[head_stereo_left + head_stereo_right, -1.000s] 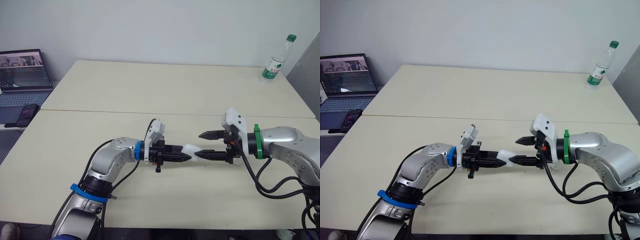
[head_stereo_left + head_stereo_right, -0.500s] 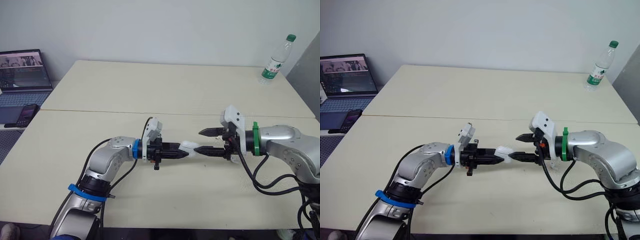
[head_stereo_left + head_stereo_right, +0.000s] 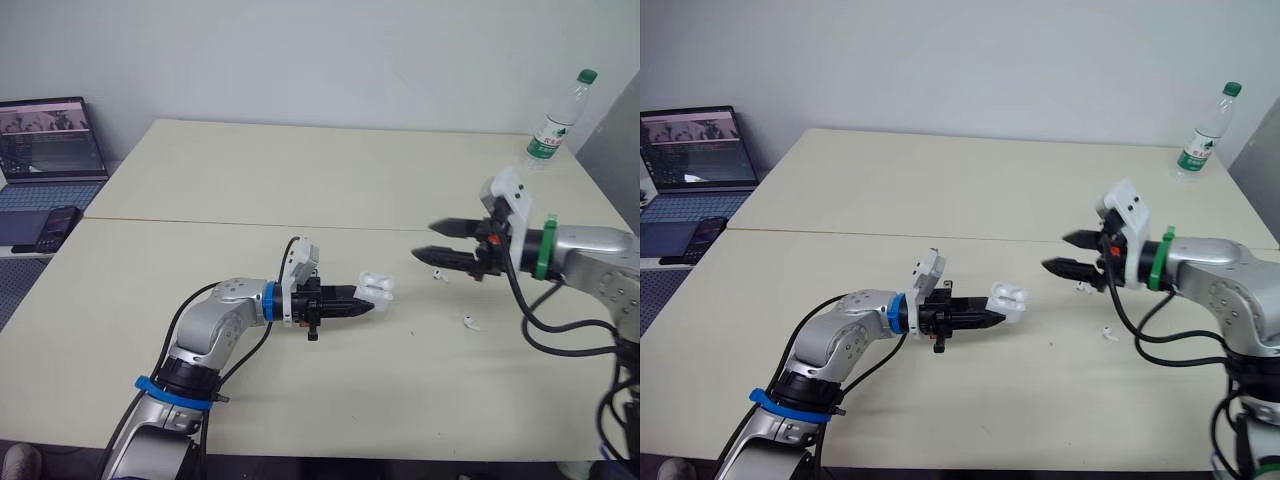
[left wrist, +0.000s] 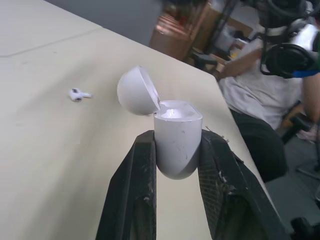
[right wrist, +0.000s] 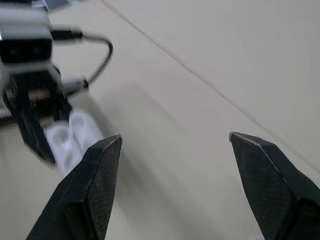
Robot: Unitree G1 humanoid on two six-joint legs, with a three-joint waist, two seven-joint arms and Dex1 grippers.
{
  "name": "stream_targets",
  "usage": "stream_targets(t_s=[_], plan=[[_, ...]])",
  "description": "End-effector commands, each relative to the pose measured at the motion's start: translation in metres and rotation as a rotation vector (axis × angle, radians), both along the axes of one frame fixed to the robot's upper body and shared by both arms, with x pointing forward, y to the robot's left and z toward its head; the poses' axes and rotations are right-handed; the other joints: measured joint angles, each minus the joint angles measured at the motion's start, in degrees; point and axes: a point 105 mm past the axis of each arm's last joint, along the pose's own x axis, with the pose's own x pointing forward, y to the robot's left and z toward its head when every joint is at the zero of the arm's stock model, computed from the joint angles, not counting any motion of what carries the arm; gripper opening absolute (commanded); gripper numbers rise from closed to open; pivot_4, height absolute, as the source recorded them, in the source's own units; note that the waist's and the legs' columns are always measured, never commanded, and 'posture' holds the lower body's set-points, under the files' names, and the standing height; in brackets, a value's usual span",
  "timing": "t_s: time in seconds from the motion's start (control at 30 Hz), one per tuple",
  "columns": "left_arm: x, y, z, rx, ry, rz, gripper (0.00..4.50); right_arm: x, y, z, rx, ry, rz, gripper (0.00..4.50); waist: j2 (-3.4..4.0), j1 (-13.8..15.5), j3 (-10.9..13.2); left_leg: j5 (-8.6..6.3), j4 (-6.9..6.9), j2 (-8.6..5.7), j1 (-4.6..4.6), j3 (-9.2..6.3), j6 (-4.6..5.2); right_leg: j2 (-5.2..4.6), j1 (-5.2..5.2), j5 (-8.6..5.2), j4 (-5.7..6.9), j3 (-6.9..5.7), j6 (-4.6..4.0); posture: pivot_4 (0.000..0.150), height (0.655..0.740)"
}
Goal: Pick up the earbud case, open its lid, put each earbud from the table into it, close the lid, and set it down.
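Observation:
My left gripper (image 3: 368, 304) is shut on the white earbud case (image 3: 374, 291), held just above the table with its lid (image 4: 137, 91) flipped open. The case body (image 4: 176, 140) sits between the black fingers (image 4: 131, 190). My right gripper (image 3: 424, 241) hovers open and empty to the right of the case, well apart from it. Two white earbuds lie on the table: one (image 3: 438, 274) just below the right gripper, the other (image 3: 468, 322) nearer the front. One earbud (image 4: 77, 94) also shows beyond the case in the left wrist view.
A plastic water bottle (image 3: 556, 118) stands at the far right corner of the table (image 3: 300, 180). A laptop (image 3: 48, 140) and a phone (image 3: 52, 227) sit on a side surface at the left. A seated person (image 4: 260, 95) appears in the left wrist view.
The case lid has swung open. My right gripper has pulled away to the right and up, off the case. The left gripper still holds the case in about the same place.

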Motion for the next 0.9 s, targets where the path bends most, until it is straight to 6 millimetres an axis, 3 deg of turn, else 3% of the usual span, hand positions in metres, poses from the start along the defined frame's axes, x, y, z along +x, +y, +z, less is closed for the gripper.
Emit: stream_targets(t_s=[0.03,0.17,0.5,0.9], plan=[[-0.003,0.002,0.019,-0.059,-0.05,0.029,0.77,-0.013,-0.012,-0.02,-0.148,0.088,0.009,3.56,-0.01,0.0,0.0,0.0,0.0,0.0,0.0,0.01,0.0,-0.01,0.0,0.0,-0.01,0.01,0.0,0.15,0.7389],[-0.009,0.005,0.017,-0.051,-0.046,0.056,0.77,-0.027,-0.021,-0.041,-0.285,0.203,0.024,3.56,0.02,-0.3,0.0,0.0,0.0,0.01,0.03,0.03,0.0,0.0,-0.02,-0.01,0.02,0.02,0.02,0.15,0.7389],[-0.02,0.008,0.017,-0.013,-0.1,0.12,0.77,-0.004,-0.051,-0.071,-0.601,0.262,-0.059,3.56,0.02,-0.2,0.1,0.0,0.04,0.04,0.1,0.11,0.0,0.0,-0.01,-0.12,0.04,0.1,0.2,0.15,0.7389],[-0.021,0.002,0.01,-0.024,-0.064,0.153,0.77,0.003,-0.054,-0.072,-0.666,0.344,-0.063,3.56,0.03,-0.2,0.1,0.0,0.0,0.02,0.06,0.09,-0.01,-0.03,-0.07,-0.01,0.03,0.05,0.01,0.15,0.7389]])
